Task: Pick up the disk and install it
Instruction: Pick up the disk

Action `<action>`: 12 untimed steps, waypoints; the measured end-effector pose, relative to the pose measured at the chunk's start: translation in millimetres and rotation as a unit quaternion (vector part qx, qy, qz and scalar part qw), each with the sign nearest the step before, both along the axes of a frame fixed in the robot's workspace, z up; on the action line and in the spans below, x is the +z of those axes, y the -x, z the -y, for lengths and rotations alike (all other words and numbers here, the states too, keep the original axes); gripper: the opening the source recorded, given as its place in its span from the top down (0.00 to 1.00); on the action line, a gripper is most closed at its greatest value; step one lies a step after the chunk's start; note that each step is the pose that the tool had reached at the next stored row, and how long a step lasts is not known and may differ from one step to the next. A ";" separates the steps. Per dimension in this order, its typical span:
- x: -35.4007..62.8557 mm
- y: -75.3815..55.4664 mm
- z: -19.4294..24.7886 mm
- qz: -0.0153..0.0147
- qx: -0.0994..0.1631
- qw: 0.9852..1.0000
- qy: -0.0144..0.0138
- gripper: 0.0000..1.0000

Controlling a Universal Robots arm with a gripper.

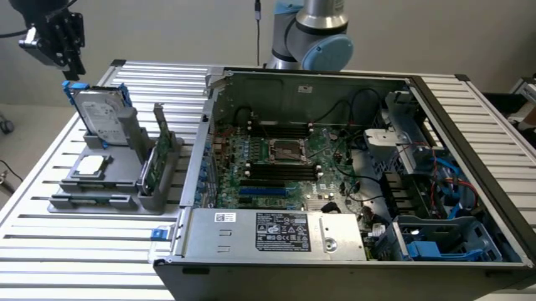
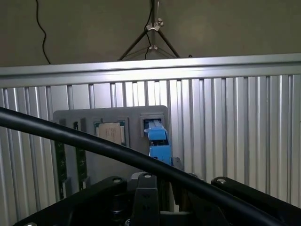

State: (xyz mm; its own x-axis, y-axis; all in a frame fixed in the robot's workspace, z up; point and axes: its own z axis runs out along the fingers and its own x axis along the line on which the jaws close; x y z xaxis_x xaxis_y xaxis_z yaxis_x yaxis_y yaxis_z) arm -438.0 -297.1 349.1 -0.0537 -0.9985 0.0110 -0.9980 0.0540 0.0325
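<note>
The disk (image 1: 100,116), a silver-grey drive with a white label in a blue carrier, stands upright in a slot of the grey holder (image 1: 92,200) at the exterior view's left. My gripper (image 1: 72,68) hangs in the air just above and slightly to the left of the disk's top edge, apart from it, with nothing in it. In the wrist view the disk (image 2: 157,143) appears edge-on as a blue strip on the holder (image 2: 94,117), beyond the gripper's black body (image 2: 141,202).
The holder also carries a small square CPU chip (image 1: 90,166) and an upright green card (image 1: 155,160). The open computer case (image 1: 352,169) fills the middle and right, with a blue-lined bay (image 1: 435,241) at its front right. A black cable (image 2: 94,143) crosses the wrist view.
</note>
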 end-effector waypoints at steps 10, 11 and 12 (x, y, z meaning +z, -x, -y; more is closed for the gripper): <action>-16.6 0.0 0.0 0.002 0.000 1.000 0.001 0.46; -18.4 0.0 0.0 0.002 0.000 1.000 0.001 0.46; -20.2 0.0 0.0 0.002 0.000 1.000 0.001 0.46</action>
